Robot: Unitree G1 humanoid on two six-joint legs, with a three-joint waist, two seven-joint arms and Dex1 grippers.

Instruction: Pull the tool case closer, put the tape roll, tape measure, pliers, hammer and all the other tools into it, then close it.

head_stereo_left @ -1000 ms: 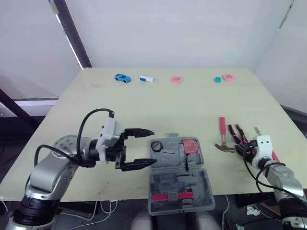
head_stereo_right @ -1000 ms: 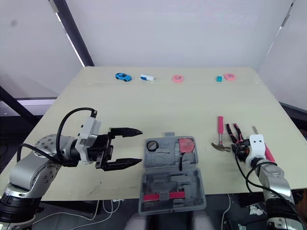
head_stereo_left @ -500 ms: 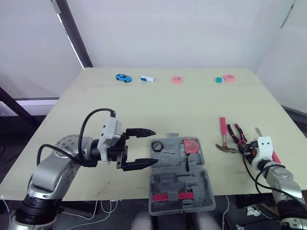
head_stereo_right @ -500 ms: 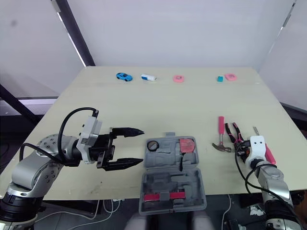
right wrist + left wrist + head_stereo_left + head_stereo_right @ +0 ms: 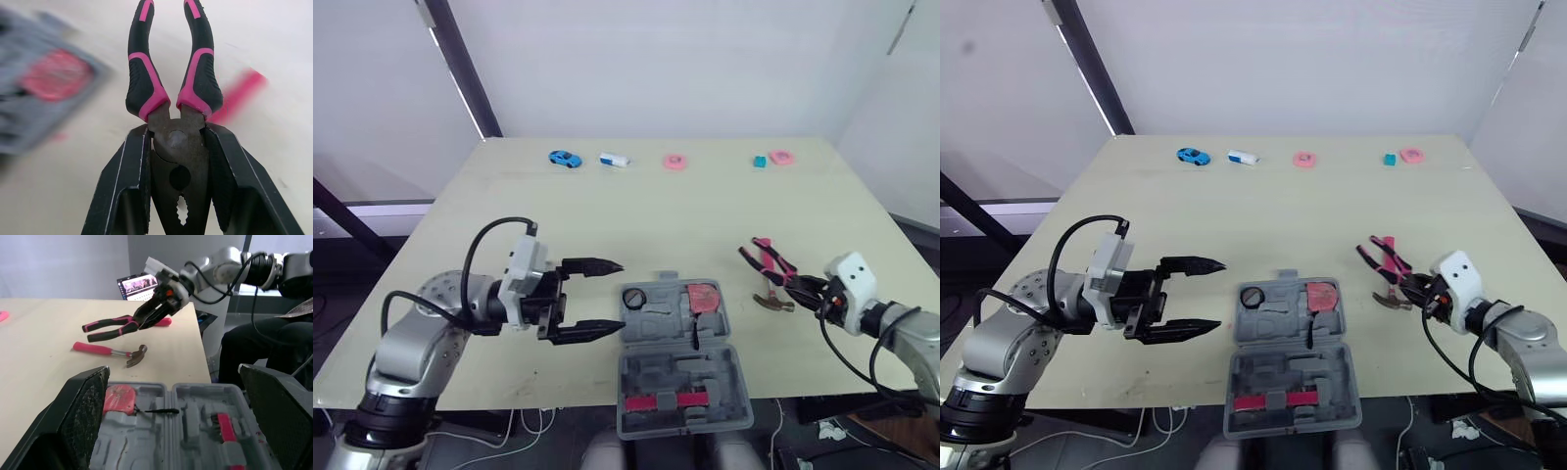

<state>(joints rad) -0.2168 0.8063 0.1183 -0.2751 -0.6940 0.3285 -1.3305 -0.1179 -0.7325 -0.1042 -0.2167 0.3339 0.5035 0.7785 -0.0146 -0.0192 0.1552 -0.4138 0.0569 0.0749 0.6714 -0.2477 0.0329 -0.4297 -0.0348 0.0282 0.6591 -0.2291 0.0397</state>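
Tool case point(image 5: 680, 352) lies open at the near edge of the table point(image 5: 636, 211), a bit right of centre. Its near half sits right at that edge, w/ a pink strip in it. The far half holds a round black item point(image 5: 633, 298) and a red item point(image 5: 703, 297); other slots look free.

Left gripper point(image 5: 619, 296) hovers just left of the case, near the near edge. Fingers are spread wide, nothing between them, not touching the case.

Right gripper point(image 5: 808, 289) is toward the right edge, clamped on the pliers point(image 5: 766, 259) at the metal head. The pink/black handles stick out ahead toward the case, and the tool is held above the table. Wrist view agrees: fingers point(image 5: 124, 191) are pressed on both sides of the pivot.

Hammer point(image 5: 1389, 302) lies flat on the table just right of the case, below the held pliers.

Along the far edge, well apart from all this: blue toy car point(image 5: 563, 158), white-blue item point(image 5: 613, 161), pink ring point(image 5: 674, 162), teal block point(image 5: 759, 161), 2nd pink ring point(image 5: 780, 157).

Step, prob: case is already close and open, and the pliers are mid-carry to it. Next the right arm needs to bring the pliers over a free slot, line them up along it, lower, then let go. Hammer and any other tools are not yet packed, and the case is not yet shut.
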